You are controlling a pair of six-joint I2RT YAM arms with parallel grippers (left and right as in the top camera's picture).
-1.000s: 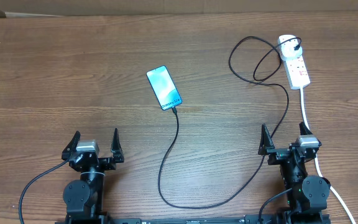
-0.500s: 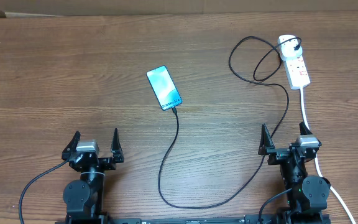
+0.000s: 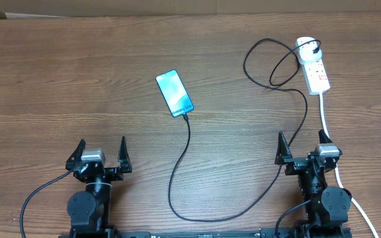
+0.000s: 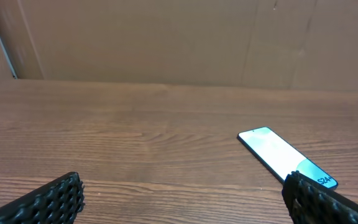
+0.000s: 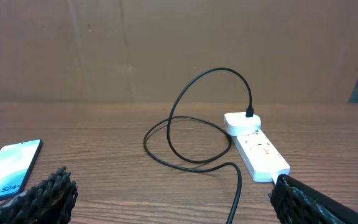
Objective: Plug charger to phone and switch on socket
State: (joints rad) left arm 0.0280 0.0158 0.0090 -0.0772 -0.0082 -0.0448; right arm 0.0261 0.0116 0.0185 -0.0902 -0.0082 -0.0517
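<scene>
White elongated plastic power strip [image 3: 316, 73], long axis pointing roughly at right pincer [image 3: 301, 147] nearest it; left pincer [image 3: 101, 152] well apart from strip; 2 pincers wide open, empty.

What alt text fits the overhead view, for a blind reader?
A lit phone lies on a wooden table, joined by a looping black cable to a white power strip. The left gripper and right gripper stand open at the near edge.
</scene>
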